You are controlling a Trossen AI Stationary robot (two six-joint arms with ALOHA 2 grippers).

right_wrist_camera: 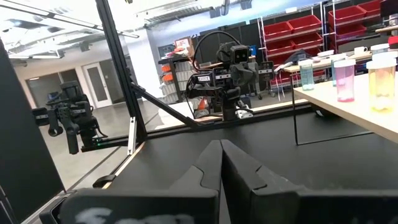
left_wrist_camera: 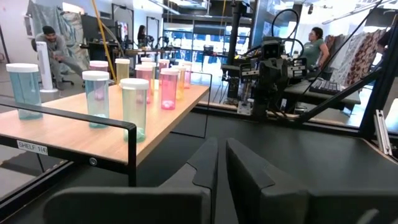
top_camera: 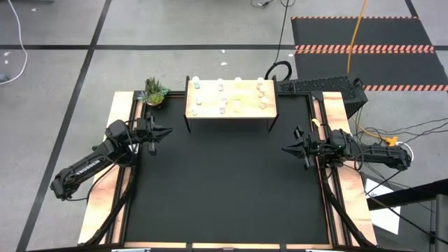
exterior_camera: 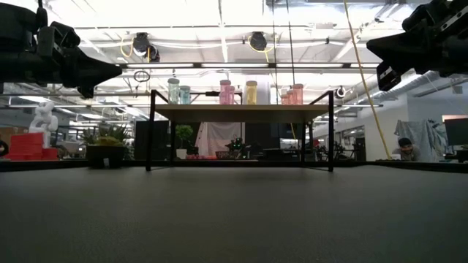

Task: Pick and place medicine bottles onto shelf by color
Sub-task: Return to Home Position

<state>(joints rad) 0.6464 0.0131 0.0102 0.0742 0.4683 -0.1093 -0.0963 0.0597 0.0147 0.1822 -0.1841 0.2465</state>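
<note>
The left gripper [top_camera: 166, 132] is held at the left of the bench [top_camera: 224, 199], jaws clenched on nothing, the medicine bottles [left_wrist_camera: 134, 107] are stood on the shelf [top_camera: 210, 114], well apart from both jaws, and the right gripper [top_camera: 287, 148] is held at the right, likewise clenched.

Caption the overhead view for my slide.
Bottles on the shelf; left gripper and right gripper shut, either side of the table.

There are 1 shelf [left_wrist_camera: 62, 134], roughly 12 medicine bottles [left_wrist_camera: 135, 106] too crowded to count exactly, 1 potted plant [top_camera: 155, 92], and 2 grippers: left gripper [top_camera: 166, 133] and right gripper [top_camera: 287, 148].
</note>
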